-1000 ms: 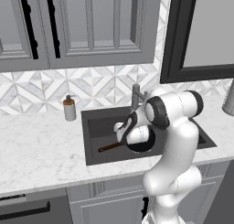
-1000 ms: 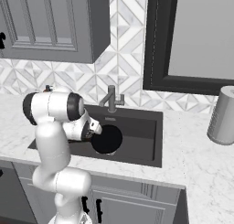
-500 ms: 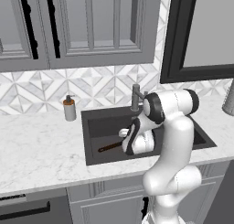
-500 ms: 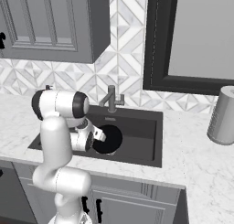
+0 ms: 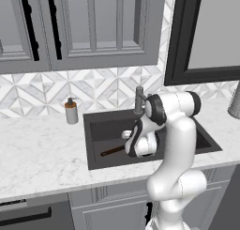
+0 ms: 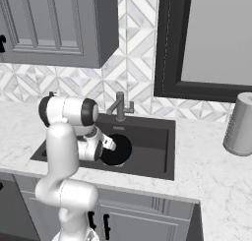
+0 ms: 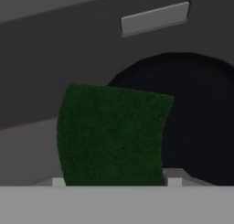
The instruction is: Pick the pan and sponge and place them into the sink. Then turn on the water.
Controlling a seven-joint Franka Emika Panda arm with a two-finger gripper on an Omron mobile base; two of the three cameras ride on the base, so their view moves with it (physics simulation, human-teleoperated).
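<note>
In the hand view the sponge (image 7: 112, 134) shows its dark green face close up, held between my gripper's (image 7: 116, 182) jaws. Behind it lies the round black pan (image 7: 196, 113) on the floor of the dark grey sink (image 7: 68, 54). From the left base view my gripper (image 5: 128, 143) hangs low inside the sink (image 5: 108, 125), just above the pan's brown handle (image 5: 112, 151). The right base view shows the gripper (image 6: 106, 145) at the left edge of the pan (image 6: 118, 150), inside the sink (image 6: 150, 136).
The angular grey faucet (image 5: 139, 100) (image 6: 119, 106) stands at the sink's back rim, with no water running. A soap dispenser (image 5: 71, 111) stands on the counter to the left. A grey canister (image 6: 240, 124) stands on the counter at the right.
The hand has come down into the basin with the sponge, toward the front wall and closer to the pan. The pan has not moved.
</note>
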